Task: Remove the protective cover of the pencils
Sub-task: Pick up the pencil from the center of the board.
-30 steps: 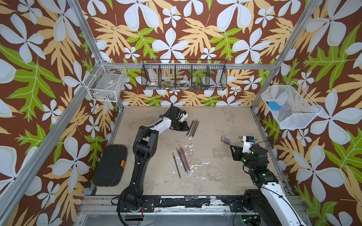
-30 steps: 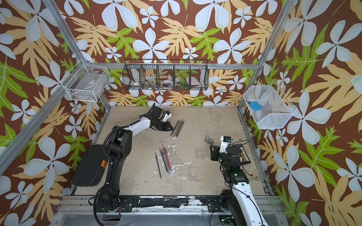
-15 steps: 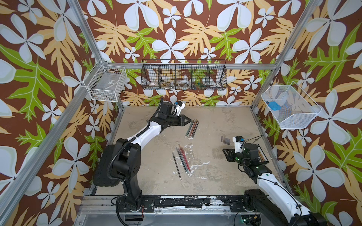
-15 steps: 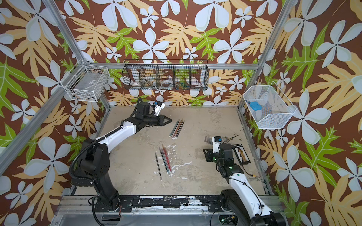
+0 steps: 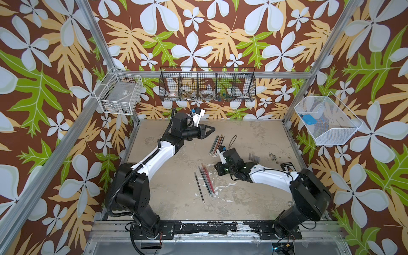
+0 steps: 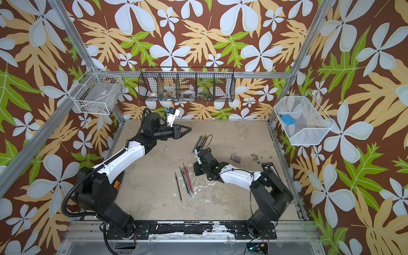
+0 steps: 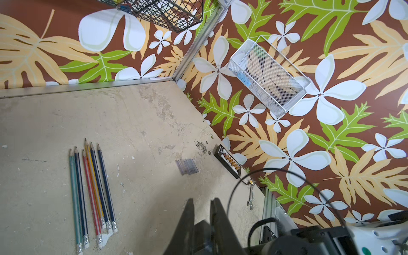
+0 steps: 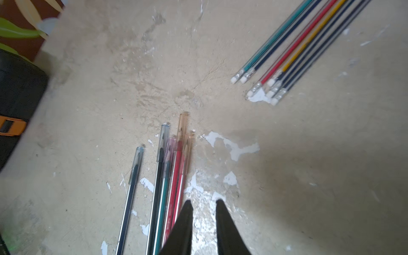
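Pencils (image 8: pixel 175 176) at the centre of the surface (image 8: pixel 88 88) wear their protective cover (image 8: pixel 183 123); my right fingers (image 8: pixel 183 227) hover narrowly apart over them, left fingers (image 7: pixel 187 220) nearly closed.

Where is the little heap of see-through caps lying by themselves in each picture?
Both top views: the loose caps lie right of the uncapped pencils, apart from them.
Left wrist: the loose caps lie beside the same pencils, with bare floor between.
Right wrist: not in it.
Shared landmark: the uncapped pencils, seen in every view.
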Robot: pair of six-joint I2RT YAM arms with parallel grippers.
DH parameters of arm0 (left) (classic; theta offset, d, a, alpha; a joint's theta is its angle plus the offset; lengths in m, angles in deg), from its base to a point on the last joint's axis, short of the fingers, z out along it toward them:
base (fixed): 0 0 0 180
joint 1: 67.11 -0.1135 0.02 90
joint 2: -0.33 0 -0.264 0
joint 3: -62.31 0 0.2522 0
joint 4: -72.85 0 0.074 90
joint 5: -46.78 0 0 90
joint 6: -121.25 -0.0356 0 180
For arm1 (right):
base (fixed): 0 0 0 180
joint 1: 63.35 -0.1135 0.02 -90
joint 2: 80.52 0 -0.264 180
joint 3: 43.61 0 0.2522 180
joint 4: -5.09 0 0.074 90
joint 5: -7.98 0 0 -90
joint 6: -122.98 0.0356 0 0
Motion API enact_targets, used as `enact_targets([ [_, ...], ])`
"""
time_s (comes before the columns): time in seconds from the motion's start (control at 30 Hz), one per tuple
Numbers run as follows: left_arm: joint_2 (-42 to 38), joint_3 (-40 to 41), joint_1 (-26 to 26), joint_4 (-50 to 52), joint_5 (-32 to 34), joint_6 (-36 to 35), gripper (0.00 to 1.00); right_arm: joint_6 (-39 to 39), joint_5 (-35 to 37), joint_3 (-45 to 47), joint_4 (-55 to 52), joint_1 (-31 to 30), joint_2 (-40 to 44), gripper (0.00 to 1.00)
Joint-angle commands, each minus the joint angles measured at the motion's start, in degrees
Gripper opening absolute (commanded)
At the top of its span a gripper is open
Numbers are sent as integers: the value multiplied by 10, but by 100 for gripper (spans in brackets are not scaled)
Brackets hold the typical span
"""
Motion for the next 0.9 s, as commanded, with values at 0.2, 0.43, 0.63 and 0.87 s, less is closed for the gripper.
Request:
enact_targets([
  [0.2,-14,45,-75,-141,-44,109,15,13,27,-115,-49,-22,-112,24],
  [0.43,-11,57,-110,-171,-49,139,14,9,40,-162,-71,-33,-159,25],
  [0.63,-8,61,-113,-183,-54,150,14,5,87,-180,-96,-47,-174,25],
  [0.87,-5,63,-113,-191,-59,155,14,10,94,-181,-100,-50,-184,25],
])
